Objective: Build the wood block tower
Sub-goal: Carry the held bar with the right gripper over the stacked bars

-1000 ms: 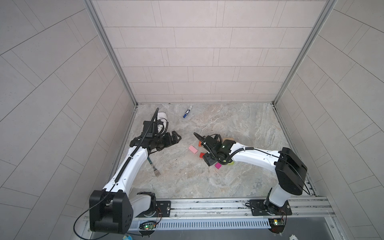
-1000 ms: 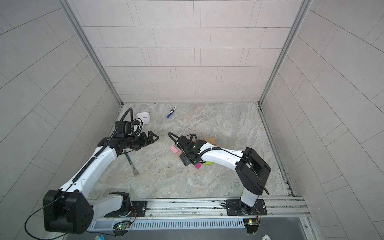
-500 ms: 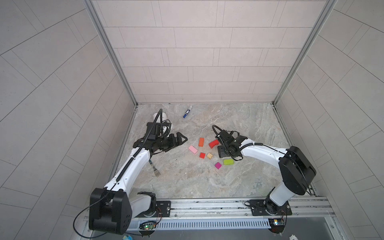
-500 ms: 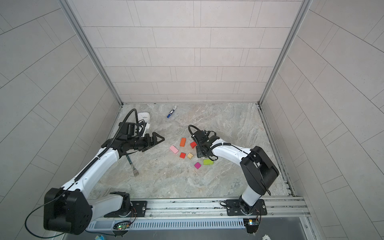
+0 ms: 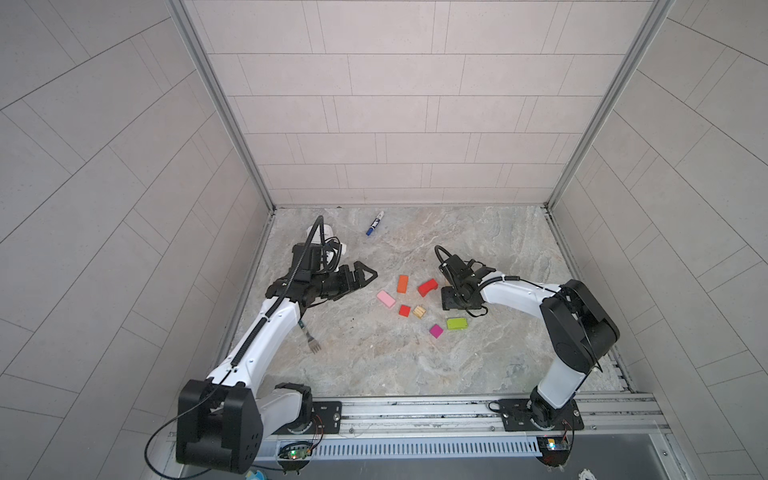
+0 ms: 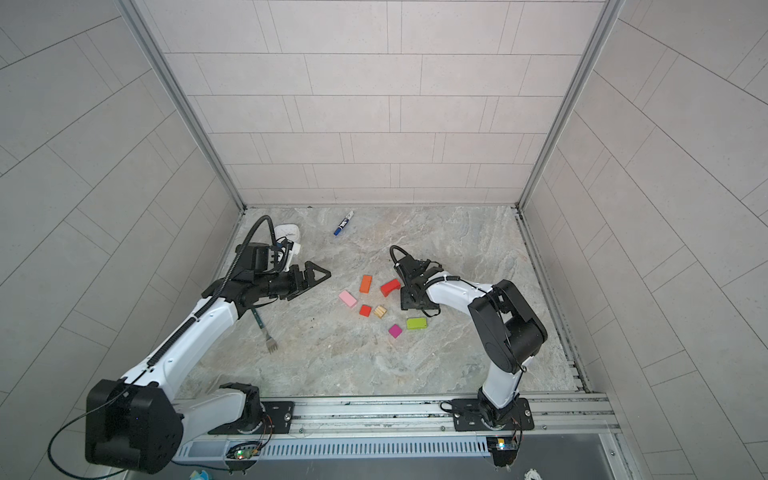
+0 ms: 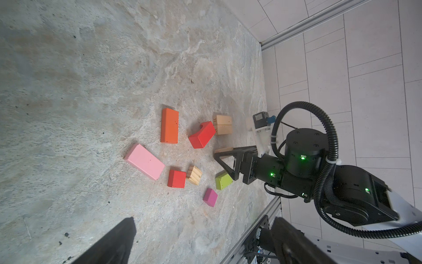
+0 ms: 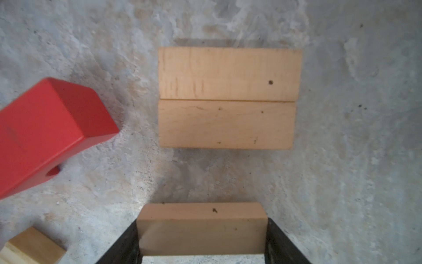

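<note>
My right gripper (image 8: 202, 228) is shut on a tan bar (image 8: 202, 219), held across its fingers just short of the tower, which is two tan bars (image 8: 228, 98) lying flat side by side. A gap of floor separates them. The red arch (image 5: 428, 287) lies just left of my right gripper (image 5: 451, 301). Loose wood blocks lie further left and nearer: an orange bar (image 5: 402, 284), pink bar (image 5: 385, 299), red cube (image 5: 404, 310), tan cube (image 5: 419, 311), magenta cube (image 5: 436, 331) and lime bar (image 5: 456, 323). My left gripper (image 5: 365, 276) hangs open and empty, left of the blocks.
A blue-capped marker (image 5: 375, 223) lies near the back wall. A white timer (image 5: 322, 232) sits behind my left arm, and a fork (image 5: 309, 336) lies on the floor under it. Tiled walls close in three sides, with a metal rail (image 5: 415, 409) along the front.
My right gripper has moved right, off the cluster of coloured blocks, with the tan bar in it, then slowed. The left gripper has drifted slightly right, still open.
</note>
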You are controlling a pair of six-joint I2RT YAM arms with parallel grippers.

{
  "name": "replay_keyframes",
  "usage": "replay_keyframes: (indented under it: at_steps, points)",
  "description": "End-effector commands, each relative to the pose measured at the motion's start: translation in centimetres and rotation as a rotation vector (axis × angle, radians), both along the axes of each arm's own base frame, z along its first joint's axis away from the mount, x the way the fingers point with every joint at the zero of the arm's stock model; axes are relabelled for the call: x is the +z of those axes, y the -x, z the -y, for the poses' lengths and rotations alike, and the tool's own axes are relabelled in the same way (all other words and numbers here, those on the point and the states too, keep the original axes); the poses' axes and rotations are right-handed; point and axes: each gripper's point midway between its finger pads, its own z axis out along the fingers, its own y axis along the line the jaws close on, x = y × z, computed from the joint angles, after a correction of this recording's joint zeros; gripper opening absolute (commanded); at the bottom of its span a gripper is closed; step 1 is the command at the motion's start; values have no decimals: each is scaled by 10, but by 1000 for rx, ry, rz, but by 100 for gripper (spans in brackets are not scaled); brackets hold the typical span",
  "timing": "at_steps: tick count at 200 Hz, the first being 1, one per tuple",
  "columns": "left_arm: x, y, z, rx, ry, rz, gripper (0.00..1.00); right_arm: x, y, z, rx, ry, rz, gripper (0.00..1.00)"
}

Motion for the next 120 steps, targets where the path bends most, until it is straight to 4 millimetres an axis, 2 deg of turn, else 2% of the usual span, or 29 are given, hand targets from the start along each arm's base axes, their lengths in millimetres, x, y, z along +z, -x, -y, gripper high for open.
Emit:
replay_keyframes:
  at_steps: [1, 79, 120]
  points:
    - [-5, 0, 3, -10, 9, -10, 100, -1, -7, 0, -31, -13, 5, 62]
    - [-3, 1, 3, -15, 12, -2, 100, -6, -17, 11, -24, -6, -24, 62]
    - [-3, 1, 4, -17, 13, -2, 100, -8, -13, 17, 19, 31, -49, 63]
